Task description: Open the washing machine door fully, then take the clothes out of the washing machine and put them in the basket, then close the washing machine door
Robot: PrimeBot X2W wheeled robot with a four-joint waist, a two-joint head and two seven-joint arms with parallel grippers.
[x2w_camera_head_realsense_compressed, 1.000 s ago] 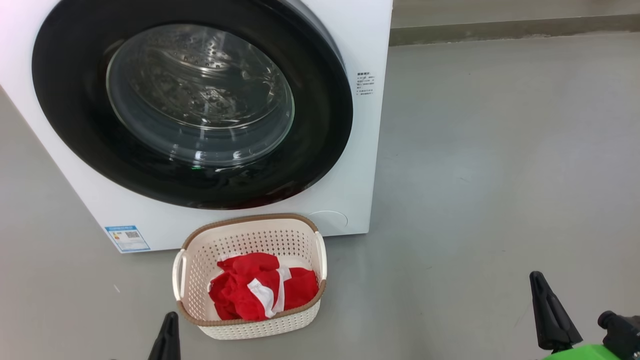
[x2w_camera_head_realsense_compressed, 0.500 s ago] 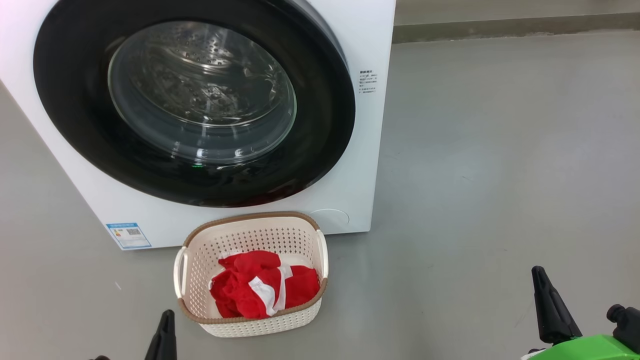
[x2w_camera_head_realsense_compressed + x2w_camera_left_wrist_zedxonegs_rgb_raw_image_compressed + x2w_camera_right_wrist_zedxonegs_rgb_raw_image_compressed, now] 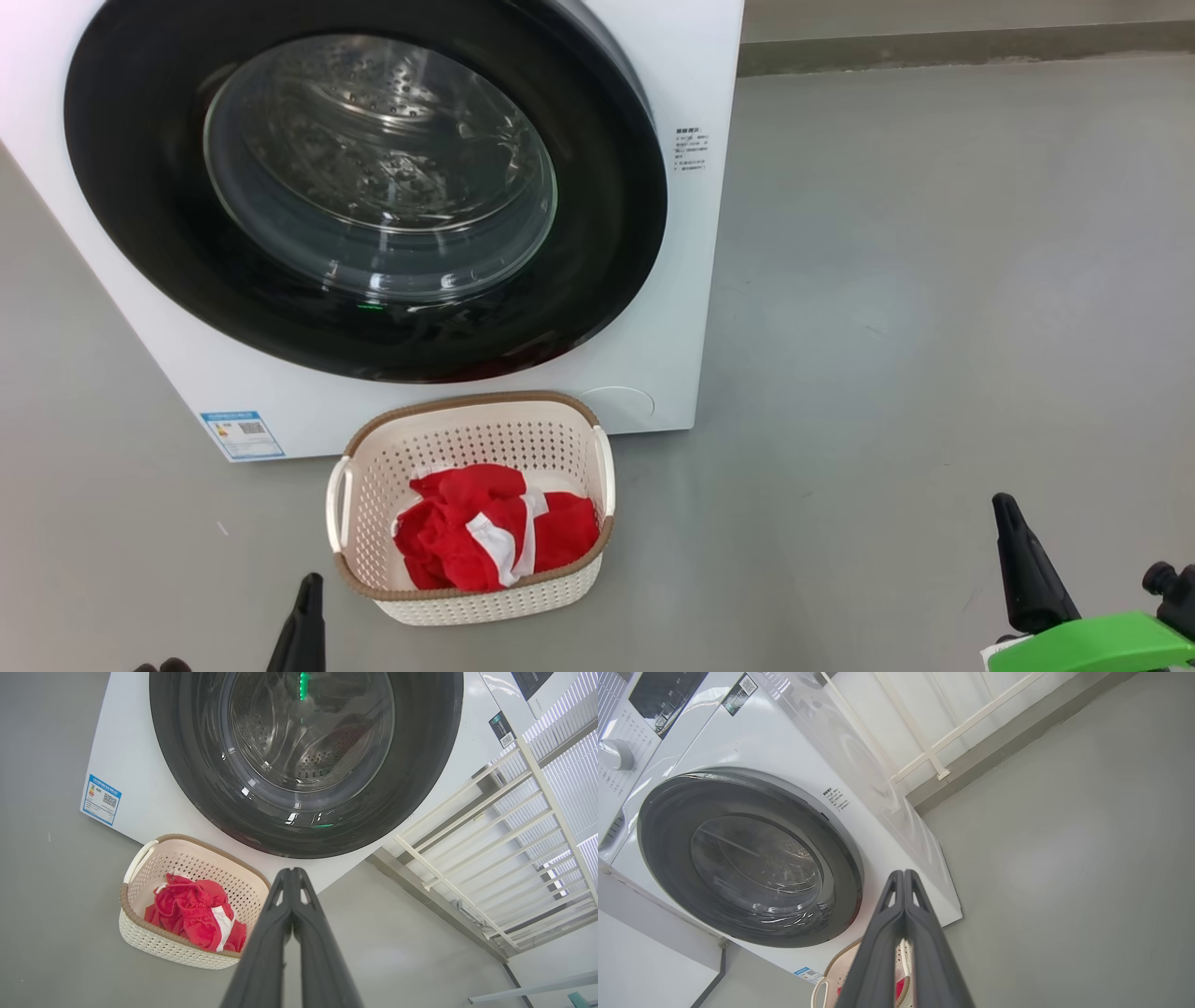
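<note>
Low at the near left, my left gripper (image 3: 311,586) points up from the bottom edge. Its two dark fingers are pressed together tip to tip and hold nothing. It hangs over bare grey floor (image 3: 934,280), just left of the basket and not touching it.

Far left: the washing machine (image 3: 691,280), a white box standing on the floor. A small blue label (image 3: 241,434) sits at its lower left front corner. The washing machine door (image 3: 140,187) covers most of the front. The glossy black ring lies flush against the machine, closed. Through its clear window (image 3: 378,168) the perforated steel drum is visible.

Centre, near: the basket (image 3: 467,403) stands on the floor right in front of the machine, under the door's lower edge. It is cream with a brown rim and a handle on each side. The clothes (image 3: 467,541) lie inside it, a crumpled red bundle with a white stripe, bunched toward the near wall and below the rim.

Right of the door: a small block of printed text (image 3: 692,149) near the machine's right edge. Beyond that is open floor.

Near right: my right gripper (image 3: 1004,506) is well apart from the basket and the machine. Its fingers are closed together and empty. A green part (image 3: 1083,644) of the arm is below it.
</note>
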